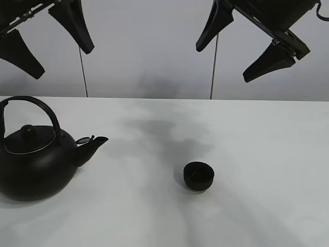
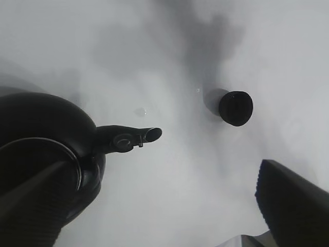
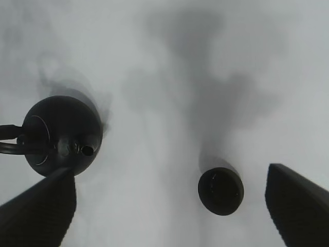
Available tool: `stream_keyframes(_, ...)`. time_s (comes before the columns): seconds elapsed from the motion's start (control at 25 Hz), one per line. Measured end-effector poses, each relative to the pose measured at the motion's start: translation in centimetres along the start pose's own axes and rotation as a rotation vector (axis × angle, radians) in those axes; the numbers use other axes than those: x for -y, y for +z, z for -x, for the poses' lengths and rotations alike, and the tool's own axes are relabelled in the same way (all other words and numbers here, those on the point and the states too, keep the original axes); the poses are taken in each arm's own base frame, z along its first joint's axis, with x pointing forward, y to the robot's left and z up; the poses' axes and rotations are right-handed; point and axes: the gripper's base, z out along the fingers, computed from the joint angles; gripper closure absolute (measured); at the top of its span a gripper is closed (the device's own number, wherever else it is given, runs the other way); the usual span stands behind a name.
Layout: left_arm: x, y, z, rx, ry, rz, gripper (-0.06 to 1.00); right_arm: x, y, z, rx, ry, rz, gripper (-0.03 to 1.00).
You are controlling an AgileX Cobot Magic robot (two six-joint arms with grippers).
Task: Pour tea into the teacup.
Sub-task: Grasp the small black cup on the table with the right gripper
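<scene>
The small matte black teacup (image 1: 198,175) stands upright on the white table, right of centre. It also shows in the left wrist view (image 2: 235,108) and the right wrist view (image 3: 221,190). The big black kettle (image 1: 36,154) with arched handle stands at the left, spout pointing toward the cup; it shows too in the left wrist view (image 2: 46,154) and the right wrist view (image 3: 61,135). My left gripper (image 1: 54,43) hangs open high above the kettle. My right gripper (image 1: 241,46) hangs open high above the table, up and right of the cup. No tea stream shows.
The white table (image 1: 164,216) runs across the whole view, with soft arm shadows on it. A grey wall stands behind, with two thin cables (image 1: 213,67) hanging down it.
</scene>
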Motion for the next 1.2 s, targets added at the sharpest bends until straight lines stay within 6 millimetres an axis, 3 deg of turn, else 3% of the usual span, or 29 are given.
stream_keyframes(0.36, 0.0, 0.0, 0.0, 0.000, -0.001, 0.000, 0.25, 0.1, 0.1, 0.4, 0.038, -0.016, -0.008, 0.27)
stream_keyframes(0.52, 0.0, 0.0, 0.0, 0.000, -0.001, 0.000, 0.25, -0.7, 1.1, -1.1, -0.096, -0.195, -0.085, 0.27)
stream_keyframes(0.64, 0.0, 0.0, 0.0, 0.000, -0.001, 0.000, 0.25, -2.8, 3.0, -3.1, -0.190, -0.413, -0.228, 0.27)
stream_keyframes(0.84, 0.0, 0.0, 0.0, 0.000, 0.000, 0.002, 0.25, -5.3, 7.1, -5.6, -0.265, -0.561, -0.366, 0.27)
stream_keyframes(1.04, 0.0, 0.0, 0.0, 0.000, 0.000, 0.002, 0.25, -4.4, 11.1, -6.8, -0.353, -0.539, -0.401, 0.27)
stream_keyframes(1.2, 0.0, 0.0, 0.0, 0.000, 0.000, 0.002, 0.25, -3.7, 13.0, -7.1, -0.366, -0.540, -0.403, 0.27)
